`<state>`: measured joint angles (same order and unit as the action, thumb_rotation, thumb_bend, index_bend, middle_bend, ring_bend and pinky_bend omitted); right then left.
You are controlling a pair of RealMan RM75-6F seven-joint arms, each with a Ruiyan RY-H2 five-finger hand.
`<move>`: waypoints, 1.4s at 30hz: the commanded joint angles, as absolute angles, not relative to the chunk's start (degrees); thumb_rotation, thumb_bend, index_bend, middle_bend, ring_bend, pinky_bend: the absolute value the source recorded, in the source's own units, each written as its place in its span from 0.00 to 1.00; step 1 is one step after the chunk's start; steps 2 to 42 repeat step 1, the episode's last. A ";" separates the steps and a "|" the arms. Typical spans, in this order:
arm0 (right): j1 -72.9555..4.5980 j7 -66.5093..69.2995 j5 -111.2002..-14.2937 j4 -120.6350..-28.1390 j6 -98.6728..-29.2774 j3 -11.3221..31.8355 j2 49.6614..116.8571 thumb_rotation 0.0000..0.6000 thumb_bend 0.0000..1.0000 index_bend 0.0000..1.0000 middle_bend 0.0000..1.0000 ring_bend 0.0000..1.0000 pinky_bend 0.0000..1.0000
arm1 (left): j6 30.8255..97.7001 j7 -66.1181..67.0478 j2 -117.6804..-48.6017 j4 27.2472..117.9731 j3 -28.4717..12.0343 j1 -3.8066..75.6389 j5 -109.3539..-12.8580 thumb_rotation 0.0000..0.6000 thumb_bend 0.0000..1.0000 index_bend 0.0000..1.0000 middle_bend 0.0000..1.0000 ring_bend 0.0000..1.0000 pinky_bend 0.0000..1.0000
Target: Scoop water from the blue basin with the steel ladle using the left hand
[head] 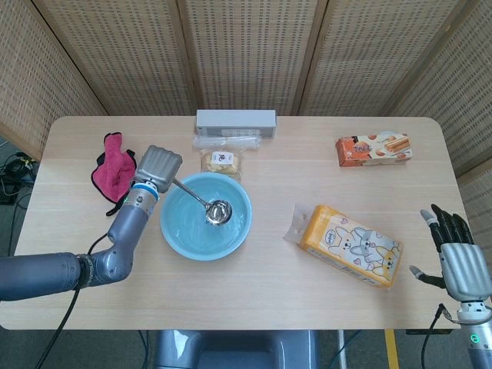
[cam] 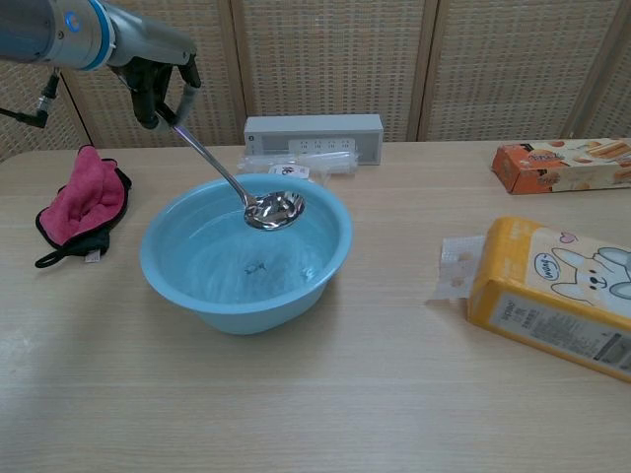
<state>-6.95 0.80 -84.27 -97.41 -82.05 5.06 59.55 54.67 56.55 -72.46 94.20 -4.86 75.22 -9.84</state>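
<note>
My left hand [head: 158, 167] [cam: 158, 87] grips the upper end of the steel ladle's handle, above the basin's far left rim. The steel ladle [head: 209, 208] [cam: 258, 205] slopes down to the right, and its bowl hangs in the air over the water with liquid glinting in it. The blue basin [head: 175, 238] [cam: 173, 286] stands left of the table's middle and holds rippling water. At the near right, over the table's edge, my right hand [head: 457, 261] is open with its fingers spread upward; the chest view does not show it.
A pink cloth [head: 112, 171] [cam: 79, 203] lies left of the basin. Behind it are a snack bag [head: 221, 160] and a grey power strip [head: 235, 120] [cam: 314, 131]. A yellow tissue pack [head: 351, 244] [cam: 552, 293] lies right, an orange biscuit box [head: 373, 149] [cam: 557, 164] far right.
</note>
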 commanded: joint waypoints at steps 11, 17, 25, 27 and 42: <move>-6.94 0.92 -84.36 -97.46 -82.07 5.03 59.49 1.00 0.00 0.00 0.00 0.00 0.00 | 55.73 57.68 -71.13 95.82 -4.86 76.16 -8.66 1.00 0.85 1.00 0.99 0.96 1.00; -6.94 0.92 -84.36 -97.46 -82.07 5.03 59.49 1.00 0.00 0.00 0.00 0.00 0.00 | 55.73 57.68 -71.13 95.82 -4.86 76.16 -8.66 1.00 0.85 1.00 0.99 0.96 1.00; -6.94 0.92 -84.36 -97.46 -82.07 5.03 59.49 1.00 0.00 0.00 0.00 0.00 0.00 | 55.73 57.68 -71.13 95.82 -4.86 76.16 -8.66 1.00 0.85 1.00 0.99 0.96 1.00; -6.94 0.92 -84.36 -97.46 -82.07 5.03 59.49 1.00 0.00 0.00 0.00 0.00 0.00 | 55.73 57.68 -71.13 95.82 -4.86 76.16 -8.66 1.00 0.85 1.00 0.99 0.96 1.00; -6.94 0.92 -84.36 -97.46 -82.07 5.03 59.49 1.00 0.00 0.00 0.00 0.00 0.00 | 55.73 57.68 -71.13 95.82 -4.86 76.16 -8.66 1.00 0.85 1.00 0.99 0.96 1.00</move>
